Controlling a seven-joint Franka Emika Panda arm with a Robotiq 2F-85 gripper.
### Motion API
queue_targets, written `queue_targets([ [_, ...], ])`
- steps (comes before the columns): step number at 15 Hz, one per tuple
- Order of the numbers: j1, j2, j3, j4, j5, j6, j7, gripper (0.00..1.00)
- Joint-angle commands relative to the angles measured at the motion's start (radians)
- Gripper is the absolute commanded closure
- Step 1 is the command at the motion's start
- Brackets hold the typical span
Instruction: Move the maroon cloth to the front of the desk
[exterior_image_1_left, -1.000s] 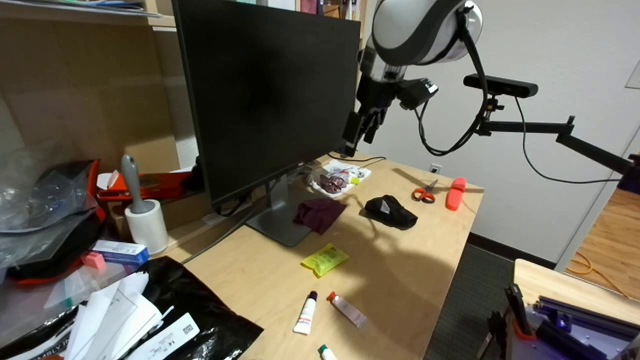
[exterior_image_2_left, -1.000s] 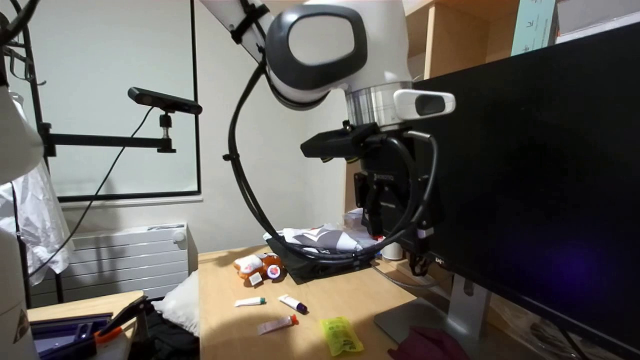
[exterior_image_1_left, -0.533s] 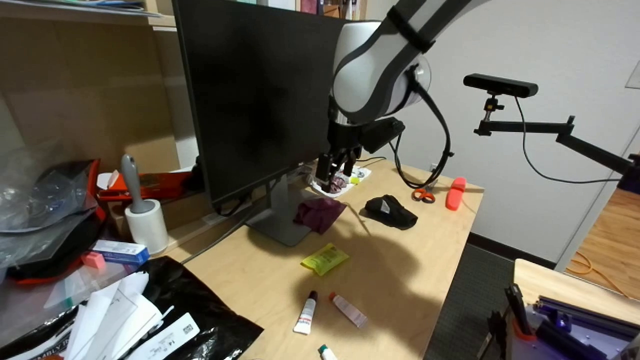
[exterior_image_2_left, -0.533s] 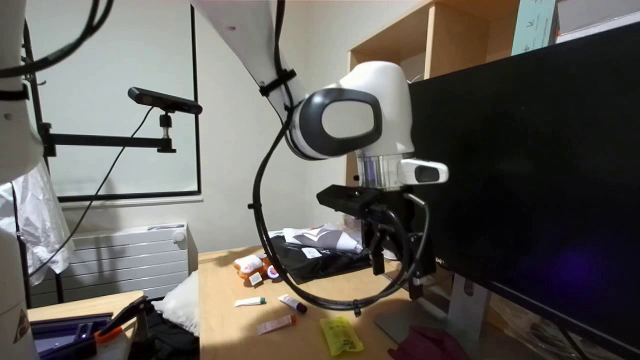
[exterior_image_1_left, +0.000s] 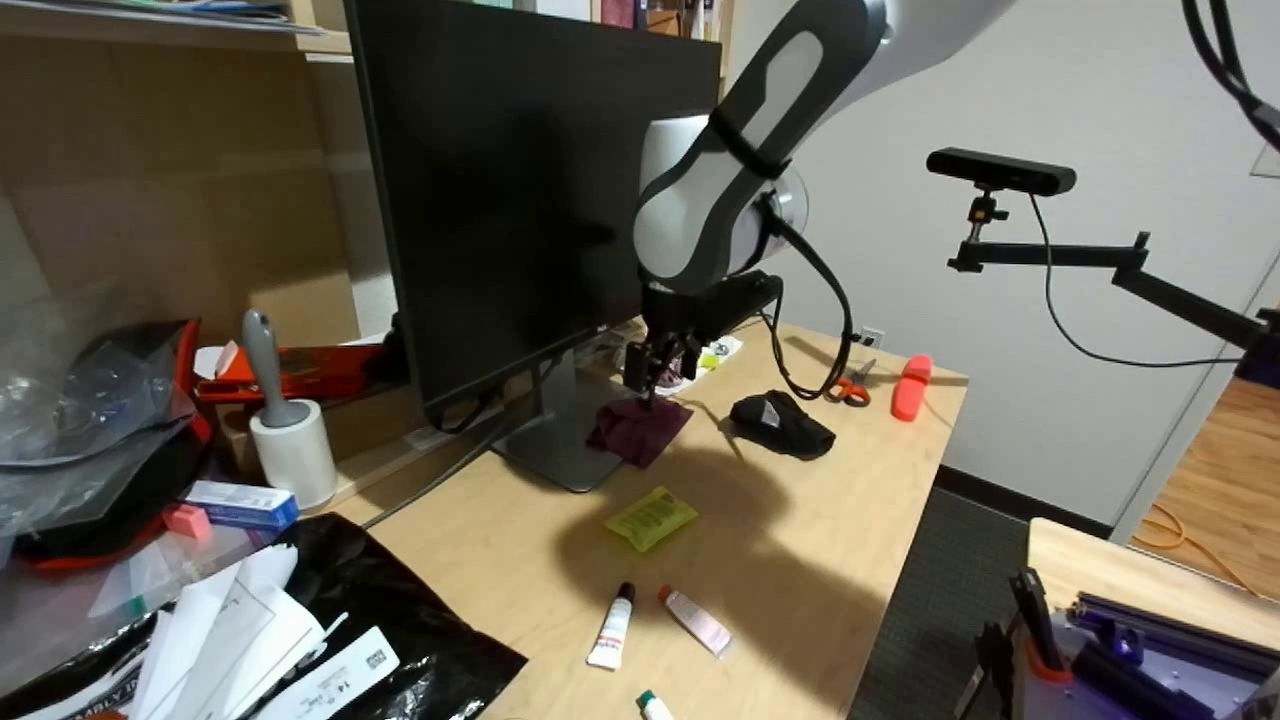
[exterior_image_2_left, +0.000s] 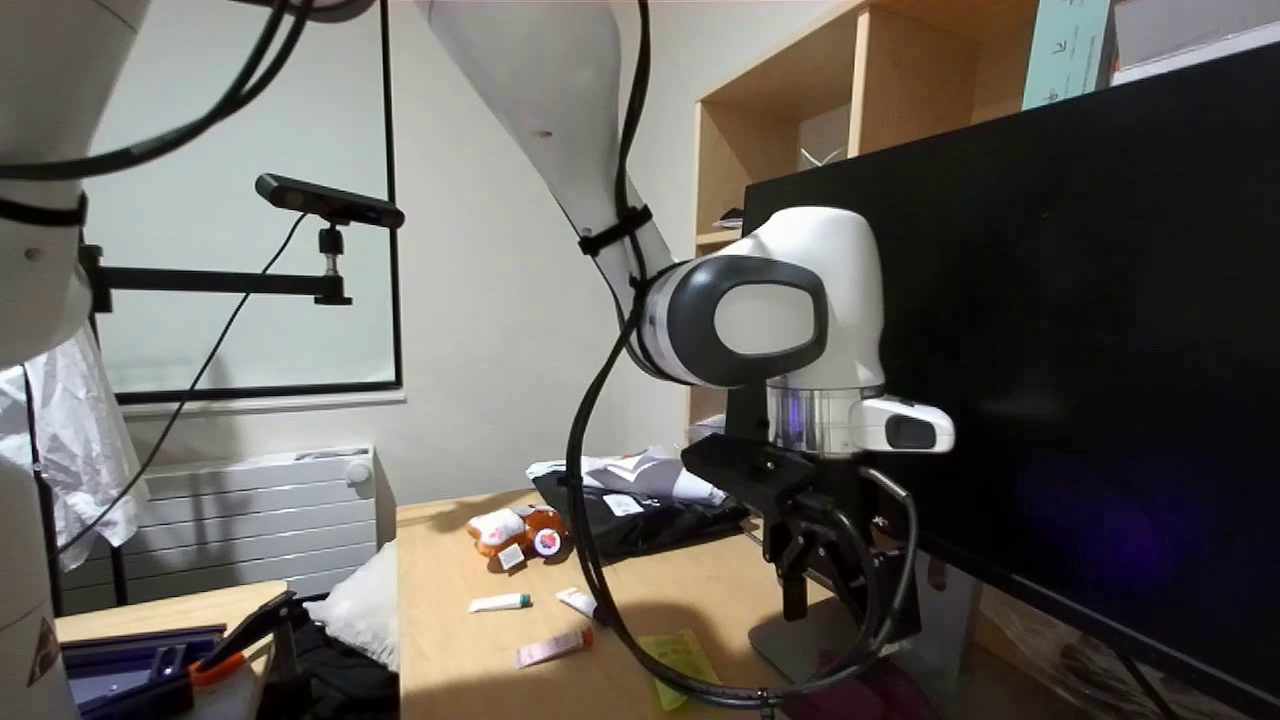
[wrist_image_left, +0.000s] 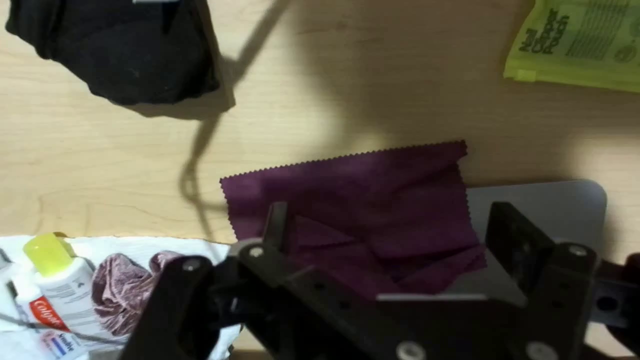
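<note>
The maroon cloth (exterior_image_1_left: 640, 435) lies wrinkled on the desk (exterior_image_1_left: 480, 560), partly over the monitor's grey base; in an exterior view only its dark top (exterior_image_2_left: 880, 695) shows low in the picture, behind a cable. In the wrist view the cloth (wrist_image_left: 360, 185) has zigzag edges and folds between the fingers; its lower part is hidden by the gripper. My gripper (wrist_image_left: 390, 220) is open and empty, with fingers wide apart above the cloth. In an exterior view the gripper (exterior_image_1_left: 650, 385) is just over the cloth's far part; whether it touches cannot be told.
The black monitor (exterior_image_1_left: 540, 200) stands close beside the arm, on its grey base (wrist_image_left: 545, 210). A yellow-green pouch (exterior_image_1_left: 650, 518) and a black lumpy object (exterior_image_1_left: 780, 424) lie near the cloth. A white sheet (wrist_image_left: 165, 245) with a scrunchie and tubes lies beside it. Several tubes lie nearer.
My arm has come down beside the monitor, bringing the gripper from high above the desk to just over the cloth. The cloth has not visibly moved.
</note>
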Motion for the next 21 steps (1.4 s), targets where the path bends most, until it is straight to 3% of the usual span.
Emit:
queue_targets([
  [1, -0.015, 0.080, 0.042, 0.088, -0.003, -0.072, -0.043, 0.00],
  [13, 0.041, 0.138, 0.002, 0.130, -0.049, -0.091, 0.115, 0.00],
  [21, 0.068, 0.158, -0.022, 0.110, -0.020, 0.082, 0.295, 0.00],
])
